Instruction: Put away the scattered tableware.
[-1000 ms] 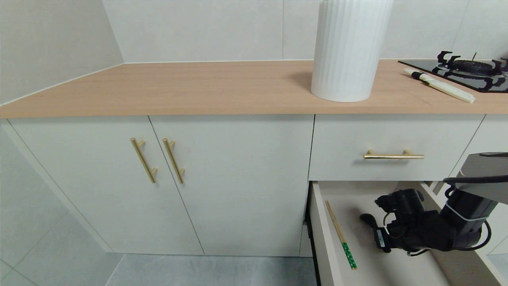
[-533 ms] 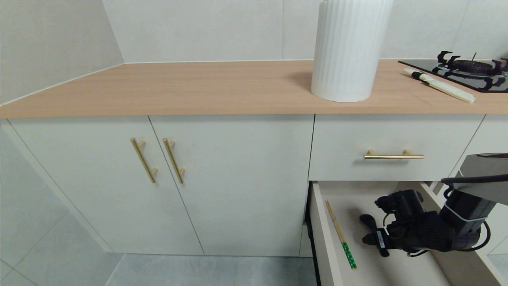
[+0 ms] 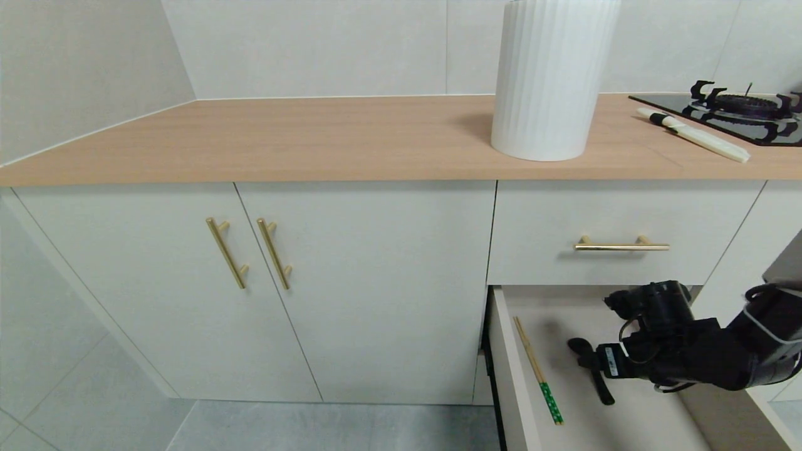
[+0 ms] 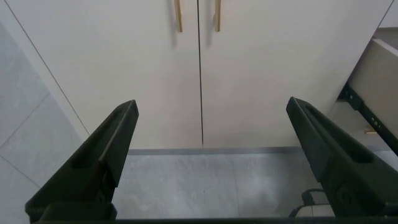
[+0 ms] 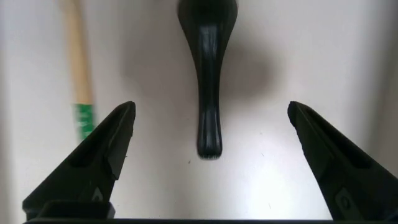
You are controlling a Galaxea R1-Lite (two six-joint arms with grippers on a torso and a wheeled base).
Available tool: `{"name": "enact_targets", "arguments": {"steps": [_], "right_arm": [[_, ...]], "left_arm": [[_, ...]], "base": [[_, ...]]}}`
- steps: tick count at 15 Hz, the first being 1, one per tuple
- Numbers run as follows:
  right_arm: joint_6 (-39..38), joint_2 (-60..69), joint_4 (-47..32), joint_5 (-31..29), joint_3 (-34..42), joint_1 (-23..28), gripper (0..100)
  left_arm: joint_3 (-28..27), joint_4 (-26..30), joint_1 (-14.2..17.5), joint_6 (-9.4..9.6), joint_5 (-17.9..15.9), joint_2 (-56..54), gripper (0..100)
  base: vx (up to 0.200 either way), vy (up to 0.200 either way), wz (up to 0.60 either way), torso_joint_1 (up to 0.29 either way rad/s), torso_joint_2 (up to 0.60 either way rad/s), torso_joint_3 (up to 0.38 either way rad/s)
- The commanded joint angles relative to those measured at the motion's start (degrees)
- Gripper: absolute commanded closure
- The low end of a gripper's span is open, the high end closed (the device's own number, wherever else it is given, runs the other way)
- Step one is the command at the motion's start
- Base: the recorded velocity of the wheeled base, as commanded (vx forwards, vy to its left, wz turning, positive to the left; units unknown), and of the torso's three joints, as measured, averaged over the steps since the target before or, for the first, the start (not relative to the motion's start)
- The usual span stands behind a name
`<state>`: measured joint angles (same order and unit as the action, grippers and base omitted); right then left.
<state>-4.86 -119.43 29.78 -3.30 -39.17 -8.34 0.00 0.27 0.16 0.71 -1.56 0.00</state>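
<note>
Right claw (image 5: 211,115) hung spread wide above the black spoon (image 5: 208,74) lying in the open drawer (image 3: 509,369) beside chopsticks (image 3: 537,376); left claw (image 4: 211,118) gaped too

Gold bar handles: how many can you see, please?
3 gold bar handles: left door handle and right door handle, upright; closed drawer's handle, horizontal. The open drawer's may be hidden.

No legible text, number or sign for you here. Small white label (image 3: 611,369) on right arm (image 3: 702,366) carries dark print, too small for you to read. Green band on chopsticks (image 3: 537,371) is speckled pattern only, no characters you can make out.
</note>
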Motion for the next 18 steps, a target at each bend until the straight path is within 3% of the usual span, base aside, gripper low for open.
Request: {"name": "enact_targets", "arguments": {"steps": [1, 2, 3, 6, 10, 18], "right_arm": [[-0.06, 10.36, -5.35, 0.40, 0.23, -0.80, 0], [-0.06, 10.36, -5.35, 0.40, 0.23, -0.80, 0], [-0.06, 17.04, -12.56, 0.58, -0.82, -2.38, 0], [-0.15, 25.83, -22.75, 0.67, -2.67, -5.20, 0], [-0.06, 29.78, -27.76, 0.58, -3.63, -6.60, 0], [0.12, 32.95, -35.76, 0.58, -4.95, -8.62, 0]], "left_arm": [[0.00, 0.00, 0.02, -0.09, -0.02, 0.00, 0], [0.00, 0.00, 0.02, -0.09, -0.02, 0.00, 0], [0.00, 0.00, 0.02, -0.18, -0.02, 0.00, 0], [0.00, 0.00, 0.02, -0.18, -0.02, 0.00, 0], [0.00, 0.00, 0.02, -0.18, -0.02, 0.00, 0], [0.00, 0.00, 0.02, -0.18, -0.02, 0.00, 0]], "base": [[0.000, 0.000, 0.00, 0.000, 0.00, 0.000], [0.000, 0.000, 0.00, 0.000, 0.00, 0.000], [0.000, 0.000, 0.00, 0.000, 0.00, 0.000], [0.000, 0.000, 0.00, 0.000, 0.00, 0.000], [0.000, 0.000, 0.00, 0.000, 0.00, 0.000], [-0.200, 0.000, 0.00, 0.005, 0.00, 0.002]]}}
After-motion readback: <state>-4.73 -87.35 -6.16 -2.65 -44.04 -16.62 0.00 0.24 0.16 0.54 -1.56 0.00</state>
